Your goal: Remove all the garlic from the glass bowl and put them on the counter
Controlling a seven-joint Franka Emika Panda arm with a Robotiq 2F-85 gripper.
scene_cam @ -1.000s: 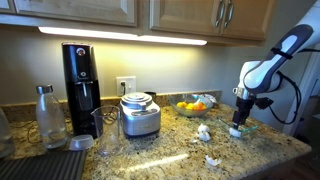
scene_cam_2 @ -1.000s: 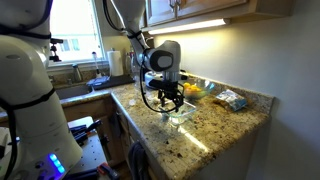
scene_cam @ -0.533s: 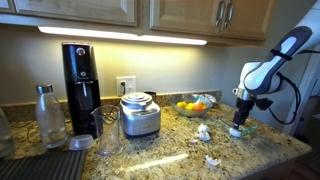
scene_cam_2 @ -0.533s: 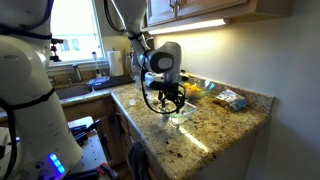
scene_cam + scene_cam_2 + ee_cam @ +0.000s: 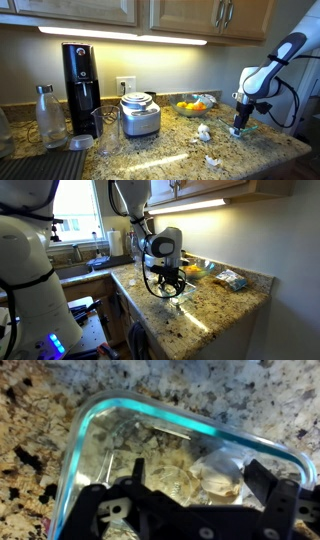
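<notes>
A light, papery garlic bulb lies in the slick glass bowl [image 5: 90, 430], and the gripper [image 5: 187, 508], fingers spread wide and holding nothing, wants a gentle pinch across the bulb's middle.

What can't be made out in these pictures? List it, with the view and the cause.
1. How many garlic lie in the bowl: the wrist view is blurred, and the pincer covers the near part.
2. What the bowl holds, in both exterior views: too small, and the pincer stands over it.
3. Whether the pincer touches any garlic: blurred in the wrist view.
</notes>
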